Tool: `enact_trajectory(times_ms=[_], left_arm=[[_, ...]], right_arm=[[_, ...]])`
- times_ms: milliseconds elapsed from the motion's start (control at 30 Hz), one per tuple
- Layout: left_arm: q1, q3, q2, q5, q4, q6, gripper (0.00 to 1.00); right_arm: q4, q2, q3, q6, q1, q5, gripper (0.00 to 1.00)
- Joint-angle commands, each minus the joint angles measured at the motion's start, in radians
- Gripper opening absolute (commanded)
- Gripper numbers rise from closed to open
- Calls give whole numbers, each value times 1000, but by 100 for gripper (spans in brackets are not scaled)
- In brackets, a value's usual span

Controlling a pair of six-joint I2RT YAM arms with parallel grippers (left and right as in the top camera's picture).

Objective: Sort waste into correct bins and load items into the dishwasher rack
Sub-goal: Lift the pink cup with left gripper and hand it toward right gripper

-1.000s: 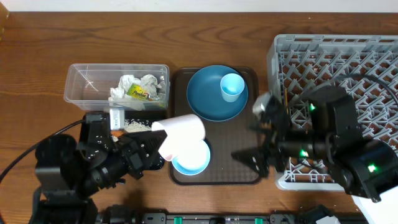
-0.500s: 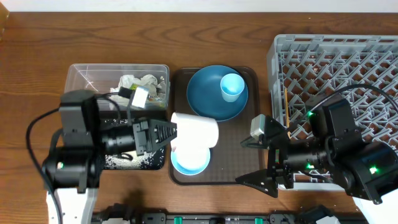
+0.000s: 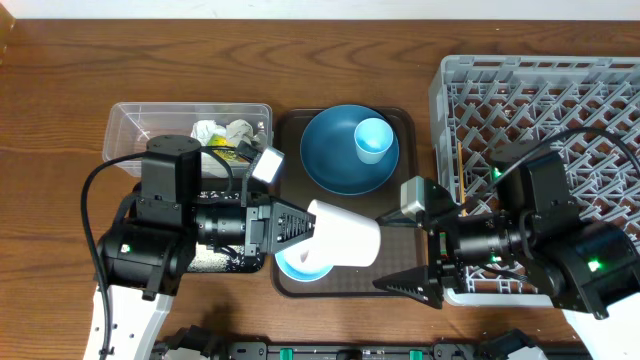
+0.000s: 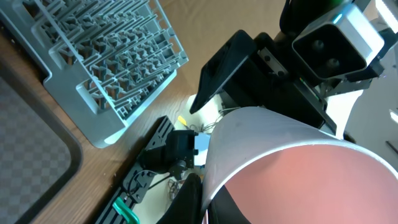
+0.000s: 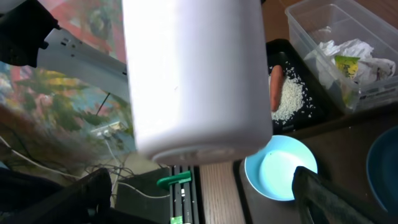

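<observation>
My left gripper [image 3: 308,232] is shut on the rim of the pinkish-white cup [image 3: 345,238], one finger inside and one outside [image 4: 191,200]. It holds the cup on its side above the brown tray, base pointing right. My right gripper [image 3: 412,240] stands open facing it, fingers spread above and below the cup's base without touching. In the right wrist view the cup [image 5: 193,81] fills the upper middle, ahead of the open gripper [image 5: 202,202]. The light blue bowl [image 3: 296,266] lies under the cup. The dishwasher rack [image 3: 540,100] is at the right.
The blue plate [image 3: 335,155] with the light blue cup [image 3: 372,138] sits at the back of the tray [image 3: 395,275]. The clear tub [image 3: 135,125] holds paper wads [image 5: 348,53]. The black bin [image 5: 311,118] holds rice [image 5: 289,99] and a carrot [image 5: 276,87]. A wooden chopstick [image 3: 460,165] stands in the rack.
My left gripper has carried the cup to the right, off the bins' side and over the tray, up to the right gripper. The right gripper stayed open and shifted slightly left.
</observation>
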Motion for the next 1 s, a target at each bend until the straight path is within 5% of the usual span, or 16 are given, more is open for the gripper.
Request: enact_trajectory(times_ms=[0, 967], left_arm=[[-17, 7, -2, -30, 5, 21, 6], [-32, 7, -2, -48, 21, 21, 6]], right_arm=[[9, 22, 3, -15, 3, -42, 92], [95, 66, 3, -23, 75, -111, 79]])
